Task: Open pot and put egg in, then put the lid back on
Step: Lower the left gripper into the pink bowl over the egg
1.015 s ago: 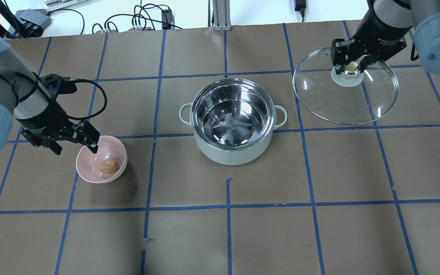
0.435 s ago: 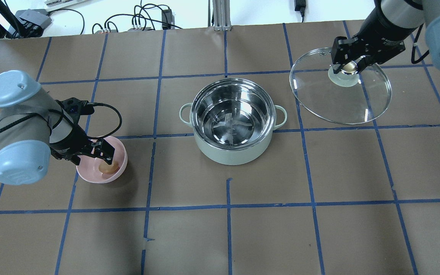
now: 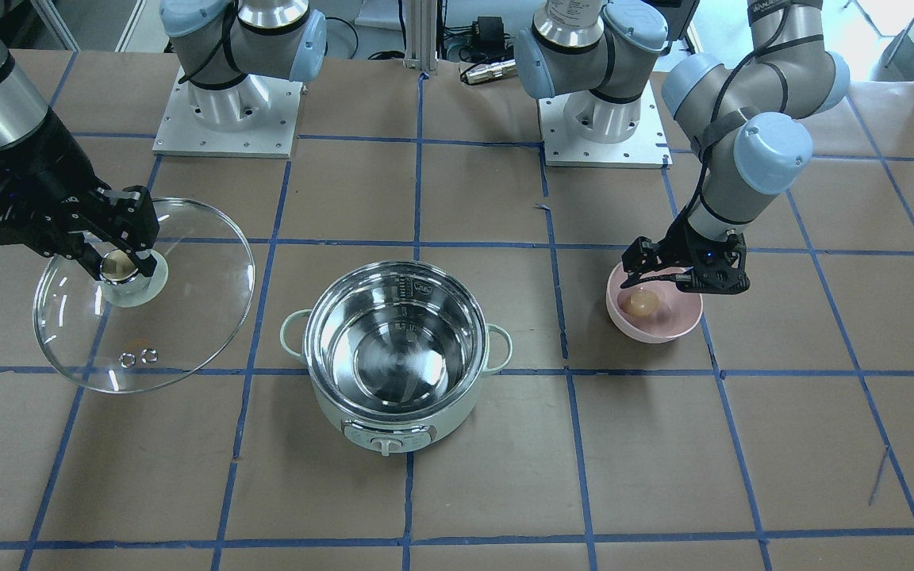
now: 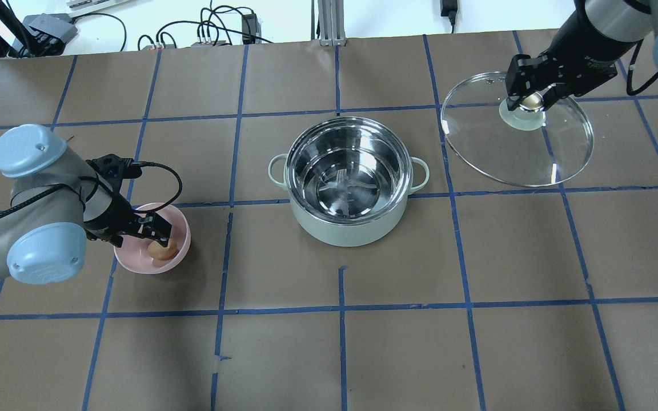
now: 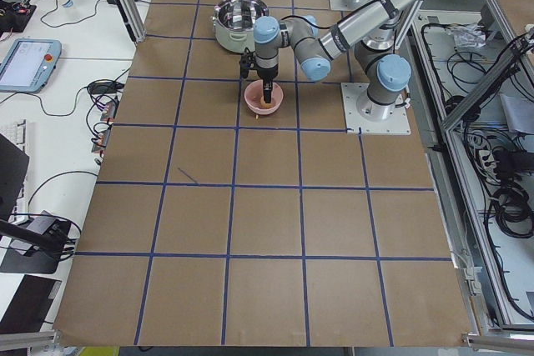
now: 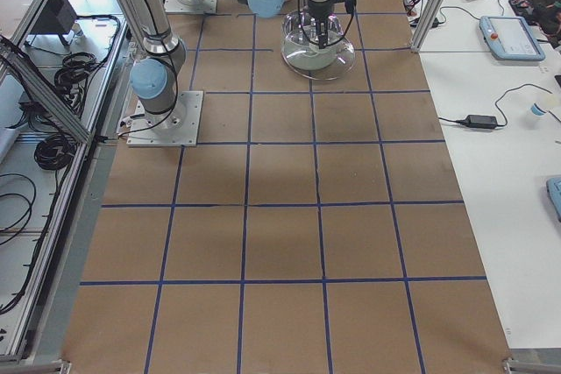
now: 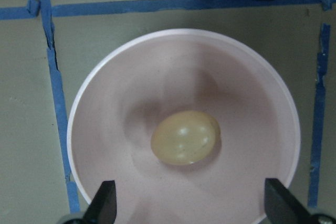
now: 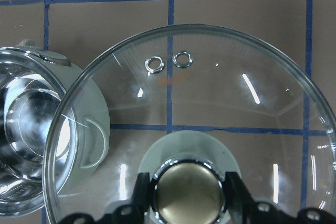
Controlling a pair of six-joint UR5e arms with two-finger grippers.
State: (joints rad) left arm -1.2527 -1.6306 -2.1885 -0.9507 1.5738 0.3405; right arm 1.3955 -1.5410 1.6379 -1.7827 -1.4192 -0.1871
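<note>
The mint-green pot stands open at the table's middle, its steel inside bare; it also shows in the front view. The brown egg lies in a pink bowl left of the pot. My left gripper hangs open just above the egg; in the left wrist view its fingertips straddle the egg without touching. My right gripper is shut on the golden knob of the glass lid and holds it right of the pot, seen also in the right wrist view.
Blue tape lines grid the brown table. Cables and a power strip lie past the far edge. The two arm bases stand on plates on the robot's side. The pot's control knob faces the operators' side.
My left arm lowered over the pink bowl, so the open gripper now brackets the egg. My right arm kept the held lid almost still.
</note>
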